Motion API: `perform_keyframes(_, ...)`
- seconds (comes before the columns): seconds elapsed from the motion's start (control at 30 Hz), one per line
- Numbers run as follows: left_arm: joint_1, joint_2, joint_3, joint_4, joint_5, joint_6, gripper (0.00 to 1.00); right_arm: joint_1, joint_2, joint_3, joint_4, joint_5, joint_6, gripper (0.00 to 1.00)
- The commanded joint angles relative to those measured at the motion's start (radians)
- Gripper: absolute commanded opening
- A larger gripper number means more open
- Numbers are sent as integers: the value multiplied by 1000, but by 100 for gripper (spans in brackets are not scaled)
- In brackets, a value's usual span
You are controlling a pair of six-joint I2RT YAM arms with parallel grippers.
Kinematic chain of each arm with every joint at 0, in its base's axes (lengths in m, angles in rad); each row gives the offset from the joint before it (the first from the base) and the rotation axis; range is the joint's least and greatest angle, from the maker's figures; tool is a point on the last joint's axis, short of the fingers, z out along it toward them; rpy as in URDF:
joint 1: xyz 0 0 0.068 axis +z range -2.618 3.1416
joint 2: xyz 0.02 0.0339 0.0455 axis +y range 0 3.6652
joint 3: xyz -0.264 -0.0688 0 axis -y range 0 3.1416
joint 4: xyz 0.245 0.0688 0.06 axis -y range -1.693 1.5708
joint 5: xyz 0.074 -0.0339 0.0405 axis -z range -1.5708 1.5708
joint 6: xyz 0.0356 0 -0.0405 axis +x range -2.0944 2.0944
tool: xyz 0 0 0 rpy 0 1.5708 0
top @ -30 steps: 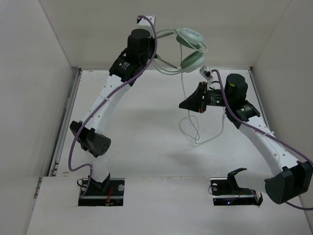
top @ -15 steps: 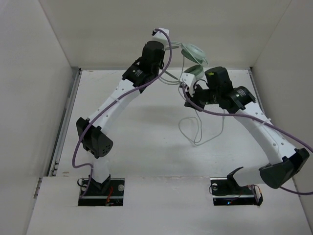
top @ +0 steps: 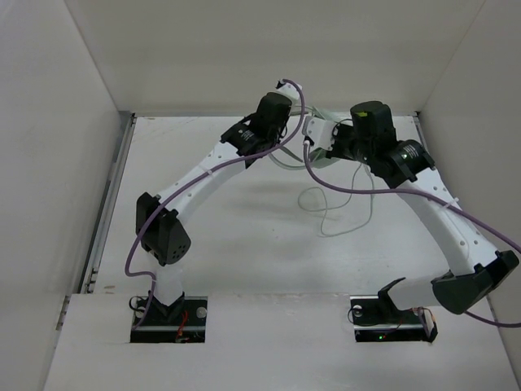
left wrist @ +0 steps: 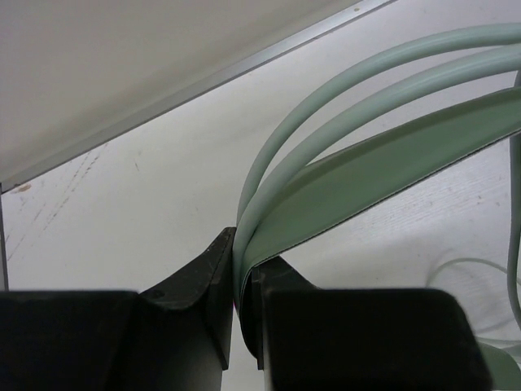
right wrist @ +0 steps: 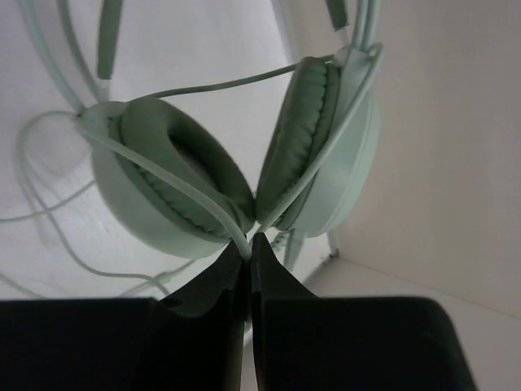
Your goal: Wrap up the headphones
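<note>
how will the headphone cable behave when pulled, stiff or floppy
Likely floppy: the cable sags in loose loops over the table. Probably light and thin, so it may slip through the right hand pinching it. Slack could snag on the cups.

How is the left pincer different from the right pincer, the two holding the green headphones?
The left pincer grips the wide, flat headband of the pale mint-green over-ear headphones. The right pincer grips their thin whitish cable. The right pincer sits just beneath the two round padded cups, while by the left pincer only headband shows. Both pincers are black and shut on the headphones.
</note>
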Motion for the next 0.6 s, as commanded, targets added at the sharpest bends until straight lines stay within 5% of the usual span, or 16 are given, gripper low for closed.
perform_keyframes(0.0,-20,-27,25,-11,30,9,1,12,-47,-27,186,139,-155,0)
perform_keyframes(0.2,-34,-24,17,-54,33,28,1,18,-87,-125,355,221,-335,0)
perform_keyframes(0.57,-37,-4,44,-107,50,38,0,18,-128,-184,405,184,-388,2)
